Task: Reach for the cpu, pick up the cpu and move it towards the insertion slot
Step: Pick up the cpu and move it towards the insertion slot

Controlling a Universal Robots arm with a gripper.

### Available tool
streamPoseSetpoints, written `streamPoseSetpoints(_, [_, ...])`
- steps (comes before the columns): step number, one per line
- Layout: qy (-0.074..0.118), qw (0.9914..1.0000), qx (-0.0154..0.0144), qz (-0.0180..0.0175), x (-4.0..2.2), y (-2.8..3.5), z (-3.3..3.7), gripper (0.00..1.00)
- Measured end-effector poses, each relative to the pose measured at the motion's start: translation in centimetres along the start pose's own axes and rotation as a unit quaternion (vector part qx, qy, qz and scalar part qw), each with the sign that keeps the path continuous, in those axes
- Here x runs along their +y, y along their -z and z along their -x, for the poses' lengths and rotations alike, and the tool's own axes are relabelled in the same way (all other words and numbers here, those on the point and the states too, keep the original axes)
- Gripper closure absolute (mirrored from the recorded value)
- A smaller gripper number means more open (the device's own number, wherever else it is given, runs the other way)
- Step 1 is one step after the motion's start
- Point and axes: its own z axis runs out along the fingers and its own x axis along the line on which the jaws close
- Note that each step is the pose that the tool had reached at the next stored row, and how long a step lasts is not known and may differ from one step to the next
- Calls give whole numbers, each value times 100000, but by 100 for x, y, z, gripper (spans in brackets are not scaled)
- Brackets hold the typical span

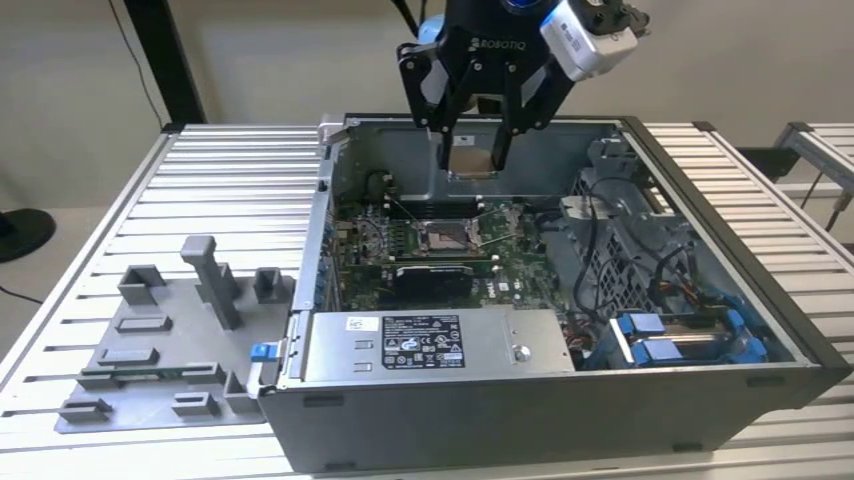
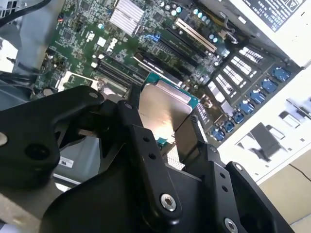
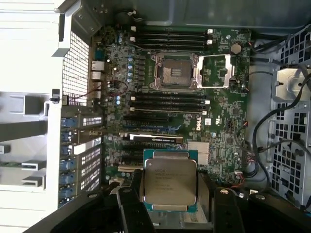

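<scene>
My gripper (image 1: 473,158) hangs above the open computer case, shut on the cpu (image 1: 473,159), a small flat square chip with a pale silvery top. In both wrist views the cpu (image 3: 170,181) (image 2: 163,109) sits clamped between the black fingers (image 3: 130,206), its green rim showing. The insertion slot (image 1: 443,236) is a square socket with a shiny metal frame and dark centre on the green board (image 1: 367,250), below the held chip. In the first wrist view the insertion slot (image 3: 173,72) lies some way from the chip, its metal lid (image 3: 215,71) swung open beside it.
The case walls (image 1: 721,230) ring the board. A power supply box (image 1: 434,343) lies at the near side, cables and blue drive bays (image 1: 674,340) at the exterior view's right. Grey fixture blocks (image 1: 174,330) stand on the slatted table (image 1: 227,180) at the left.
</scene>
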Motion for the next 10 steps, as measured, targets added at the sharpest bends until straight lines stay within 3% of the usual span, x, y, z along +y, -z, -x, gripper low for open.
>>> streamPoseSetpoints(10, [-5,100000,-1,5,227,-11,4,100])
